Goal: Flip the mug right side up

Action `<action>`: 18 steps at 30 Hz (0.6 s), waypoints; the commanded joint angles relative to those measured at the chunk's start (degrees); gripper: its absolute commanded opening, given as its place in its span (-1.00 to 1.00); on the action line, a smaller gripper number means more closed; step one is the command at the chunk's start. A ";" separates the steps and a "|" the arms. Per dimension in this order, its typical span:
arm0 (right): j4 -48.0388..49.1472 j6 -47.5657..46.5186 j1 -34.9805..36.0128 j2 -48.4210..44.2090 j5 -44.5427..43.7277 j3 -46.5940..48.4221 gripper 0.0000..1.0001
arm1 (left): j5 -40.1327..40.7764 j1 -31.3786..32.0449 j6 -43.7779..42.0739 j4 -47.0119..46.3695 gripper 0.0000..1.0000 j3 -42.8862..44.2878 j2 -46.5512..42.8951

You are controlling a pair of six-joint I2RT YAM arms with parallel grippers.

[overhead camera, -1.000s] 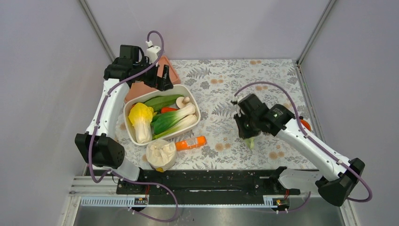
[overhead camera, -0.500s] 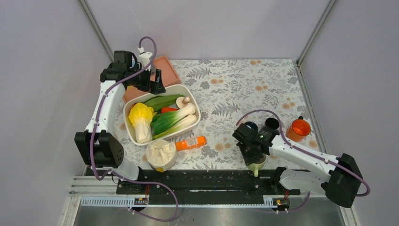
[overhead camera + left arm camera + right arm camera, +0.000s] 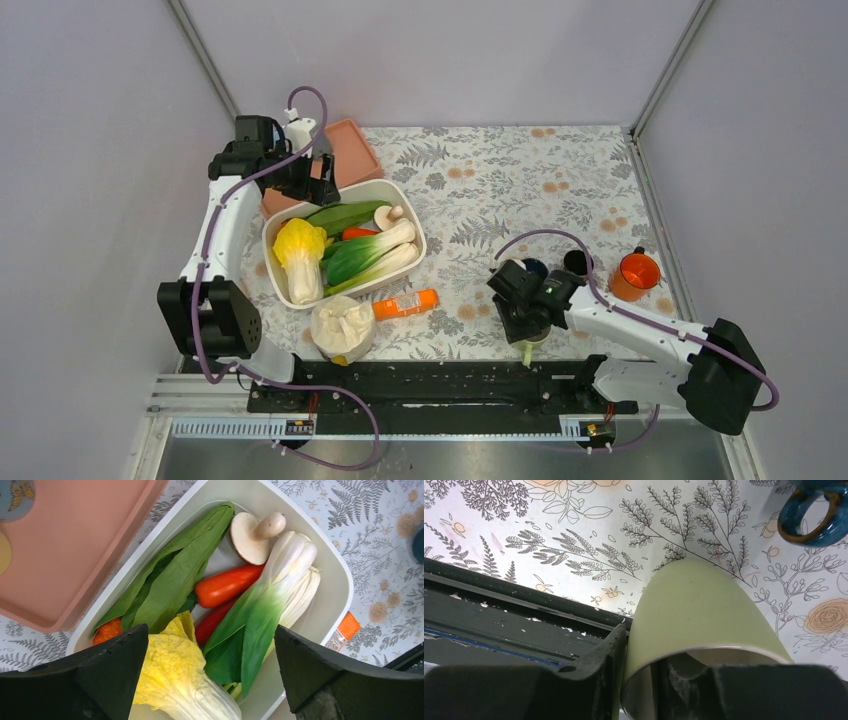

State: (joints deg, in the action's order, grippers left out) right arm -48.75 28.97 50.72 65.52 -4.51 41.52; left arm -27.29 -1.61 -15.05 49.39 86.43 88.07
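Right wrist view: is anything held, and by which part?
The right gripper has let go of the pale green mug and is opening around its wall at the rim, one finger inside and one outside.

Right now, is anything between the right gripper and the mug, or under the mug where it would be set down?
Nothing between them: the right gripper is opening around the green mug at its rim. Below it lies bare tablecloth, though the black rail runs close beside, and the blue mug sits apart to one side.
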 commanded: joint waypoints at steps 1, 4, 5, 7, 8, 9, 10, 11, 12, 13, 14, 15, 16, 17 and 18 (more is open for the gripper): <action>0.91 0.80 0.43 -0.57 0.35 -0.30 -0.23 | 1.30 -0.89 -1.47 -2.65 0.98 -0.27 -2.64; -1.99 0.65 0.44 -1.78 -0.20 1.50 0.09 | 0.66 -1.02 -0.95 -2.92 0.98 -0.53 -2.93; -2.97 0.65 0.48 -2.69 -0.64 2.13 0.17 | 0.33 -0.99 -0.87 -2.96 0.98 -0.56 -3.09; -4.99 0.46 0.43 -4.87 -0.93 3.66 0.31 | 0.37 -1.00 -1.05 -2.94 0.98 -0.47 -3.58; -5.93 0.27 0.43 -6.01 -0.93 4.52 0.38 | 0.76 -1.03 -1.30 -2.91 0.98 -0.36 -3.75; -6.61 0.03 0.46 -7.02 -0.72 5.20 0.46 | 1.29 -1.08 -1.53 -2.92 0.98 -0.32 -3.82; -7.21 -0.58 0.44 -8.00 -0.40 6.06 0.52 | 1.76 -1.14 -1.75 -2.96 0.98 -0.35 -3.89; -7.97 -1.00 0.50 -8.69 0.20 7.03 0.57 | 1.89 -1.32 -1.96 -2.92 0.98 -0.39 -3.83; -8.73 -1.96 0.44 -9.17 0.80 8.16 0.62 | 1.75 -1.60 -2.15 -2.93 0.98 -0.45 -3.69; -9.86 -2.66 0.43 -9.45 1.07 9.46 0.65 | 1.80 -1.87 -2.38 -2.91 0.98 -0.58 -3.61; -11.09 -3.21 0.43 -9.66 1.31 10.78 0.66 | 1.87 -2.17 -2.68 -2.92 0.98 -0.53 -3.30; -12.22 -3.79 0.44 -9.82 1.11 12.49 0.67 | 1.94 -2.58 -3.01 -2.95 0.98 -0.45 -2.97; -13.33 -4.17 0.43 -9.94 0.27 14.23 0.69 | 2.27 -3.19 -3.39 -3.04 0.98 -0.29 -2.52; -13.94 -4.61 0.43 -10.19 -0.77 16.01 0.71 | 3.05 -3.73 -3.60 -3.24 0.98 0.10 -1.86; -14.25 -5.06 0.43 -10.51 -2.01 17.76 0.73 | 3.83 -4.39 -3.89 -3.22 0.98 0.54 -1.08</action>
State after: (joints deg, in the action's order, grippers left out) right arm -58.92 26.74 50.74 56.40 -3.70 52.29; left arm -26.06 -3.81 -16.82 48.53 85.73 86.72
